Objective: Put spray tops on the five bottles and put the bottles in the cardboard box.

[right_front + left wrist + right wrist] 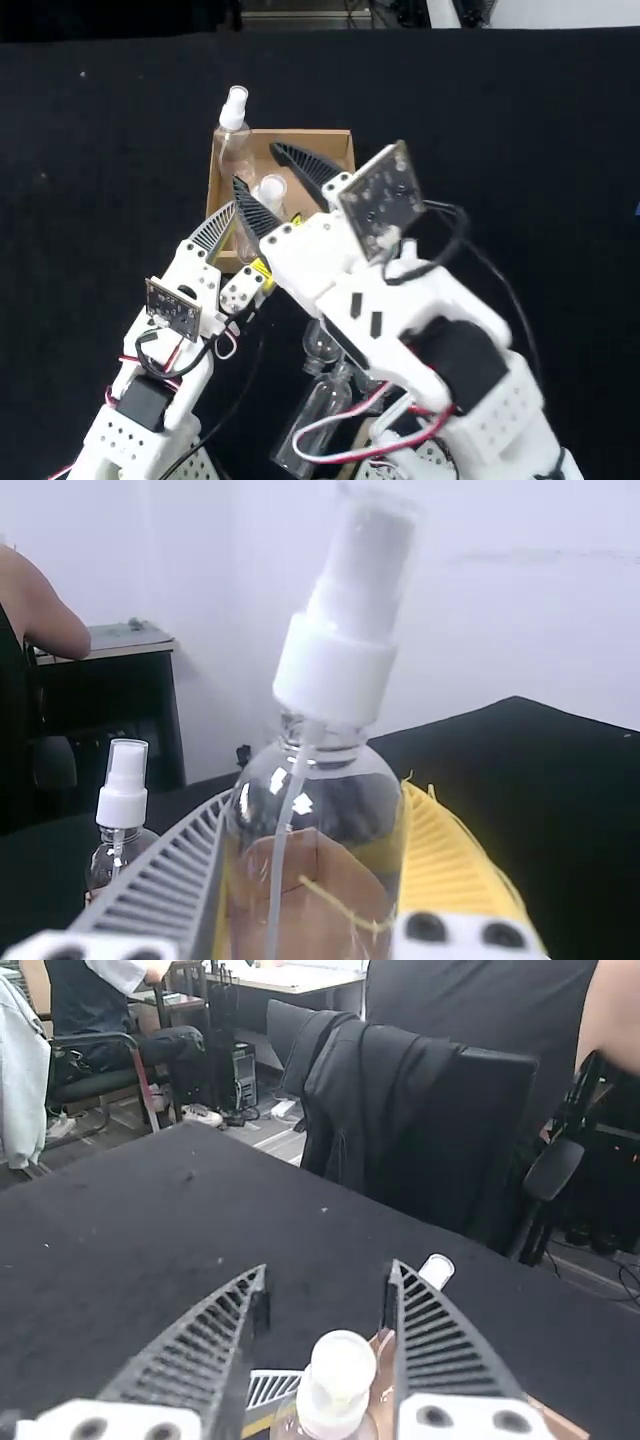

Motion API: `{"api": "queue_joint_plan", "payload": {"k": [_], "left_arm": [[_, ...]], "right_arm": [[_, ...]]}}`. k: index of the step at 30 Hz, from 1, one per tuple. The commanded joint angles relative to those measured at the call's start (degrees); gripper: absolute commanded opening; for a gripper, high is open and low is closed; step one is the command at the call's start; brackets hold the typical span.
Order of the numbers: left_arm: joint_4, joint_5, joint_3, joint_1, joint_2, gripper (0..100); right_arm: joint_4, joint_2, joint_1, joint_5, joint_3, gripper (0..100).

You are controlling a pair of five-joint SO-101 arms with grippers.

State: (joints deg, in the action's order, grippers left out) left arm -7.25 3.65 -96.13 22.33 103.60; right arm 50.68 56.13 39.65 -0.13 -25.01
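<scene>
My left hand [320, 798] is clamped on a bottle [325, 855] over the cardboard box [330, 140], and my right hand [328, 1270] is part open either side of its spray top [338, 1370]. I judge this the boxing step: I have yet to lower and release it beside the 1 capped bottle [234, 135] standing there. The arms hide the held bottle's base, and I can't count the bare bottles [320, 400] on the counter.

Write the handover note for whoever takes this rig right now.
Left tool: shut on a bottle that already wears its spray top, at the cardboard box.
Right tool: open, straddling that spray top, not gripping it.
Done: one topped bottle stands at the box's far left corner.
Left: release the held bottle into the box, then top and box the uncapped bottles lying on the table by the arm bases; at least two are visible.
</scene>
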Motion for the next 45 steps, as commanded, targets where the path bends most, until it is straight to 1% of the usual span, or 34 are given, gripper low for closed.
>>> {"api": "queue_joint_plan", "payload": {"k": [1, 3, 6, 8, 10, 13, 16, 22, 26, 30, 34, 38, 45], "left_arm": [[1.32, -0.35, -1.19, 0.57, 0.70, 5], [1.32, -0.35, -1.19, 0.48, 0.70, 5], [1.32, -0.35, -1.19, 0.31, 0.70, 5], [1.32, -0.35, -1.19, 0.31, 0.70, 5], [1.32, -0.35, -1.19, 0.31, 0.70, 5], [1.32, -0.18, -1.19, 0.31, 0.70, 5], [1.32, -0.09, -1.19, 0.31, 0.70, 5], [1.76, -0.35, -1.19, 0.75, 0.70, 5], [1.93, 0.00, -1.19, 0.75, 0.70, 5], [3.08, 0.09, -1.19, -0.66, 0.70, 5], [8.00, 0.09, -1.19, -8.22, 0.70, 5], [11.52, 0.09, -1.19, -17.45, 0.70, 5], [10.73, 0.09, -1.19, -33.63, 0.62, 5]], "right_arm": [[7.30, 1.45, -0.88, 3.87, 10.86, 15.5], [11.16, 1.45, -4.22, 5.27, 14.90, 15.2], [15.03, 1.45, -13.19, 5.54, 16.66, 8.5], [16.00, 1.36, -20.31, 5.27, 14.46, 3.9], [15.74, 1.45, -26.90, 5.27, 9.54, 2.1], [12.66, 1.45, -34.73, 5.19, 0.04, 3.8], [4.57, 1.45, -39.47, 5.19, -11.47, 4.6], [-13.98, 1.45, -39.74, 5.10, -32.13, 4.4], [-23.12, 1.10, -40.09, 5.10, -41.10, 4.4], [-30.95, 1.10, -39.91, 5.10, -48.57, 4.4], [-36.92, 1.10, -39.82, 5.10, -53.05, 4.4], [-38.15, 1.10, -39.82, 5.19, -53.93, 4.4], [-38.07, 1.10, -39.82, 5.19, -54.11, 4.4]]}}
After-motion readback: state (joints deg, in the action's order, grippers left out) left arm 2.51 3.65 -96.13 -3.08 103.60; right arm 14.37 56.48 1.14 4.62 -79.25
